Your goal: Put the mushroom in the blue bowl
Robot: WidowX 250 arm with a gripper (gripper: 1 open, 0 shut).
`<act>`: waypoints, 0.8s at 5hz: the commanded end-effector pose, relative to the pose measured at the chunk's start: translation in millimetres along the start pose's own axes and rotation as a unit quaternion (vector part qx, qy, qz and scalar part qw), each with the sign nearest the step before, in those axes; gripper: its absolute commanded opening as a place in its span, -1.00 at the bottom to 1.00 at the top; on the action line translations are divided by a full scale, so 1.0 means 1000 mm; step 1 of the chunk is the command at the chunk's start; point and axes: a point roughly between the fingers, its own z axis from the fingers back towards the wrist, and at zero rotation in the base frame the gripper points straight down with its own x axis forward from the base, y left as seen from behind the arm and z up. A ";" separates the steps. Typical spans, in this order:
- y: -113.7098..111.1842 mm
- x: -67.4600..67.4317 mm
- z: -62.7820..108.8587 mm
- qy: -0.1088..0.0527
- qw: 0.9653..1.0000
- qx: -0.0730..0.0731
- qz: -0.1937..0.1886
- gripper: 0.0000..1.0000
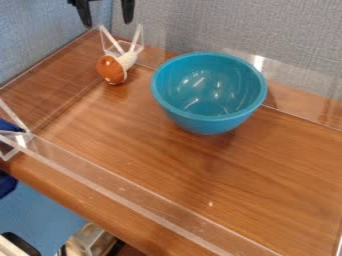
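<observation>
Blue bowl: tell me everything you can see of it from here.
The blue bowl is round, deep and teal-blue, with smooth, plain sides and a rounded rim. Its glossy surface looks like plastic or glazed ceramic, though I cannot tell which; small bright reflections show inside. It sits upright, mouth up, on the brown wood-look surface, near the back wall and to the right of the mushroom in the picture, not touching it. Nothing can be seen inside it, and the hand is clear of it.

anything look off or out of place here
Nothing looks spilled or broken. The one mildly odd thing is the mushroom: it lies on its side on the table, beyond the bowl to its left in the picture, near the clear wall.
</observation>
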 end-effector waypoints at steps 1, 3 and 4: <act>-0.007 0.010 0.009 -0.030 1.000 -0.004 0.001 1.00; -0.007 0.018 -0.022 -0.016 1.000 0.010 -0.011 1.00; 0.000 0.022 -0.034 -0.014 1.000 0.019 -0.017 1.00</act>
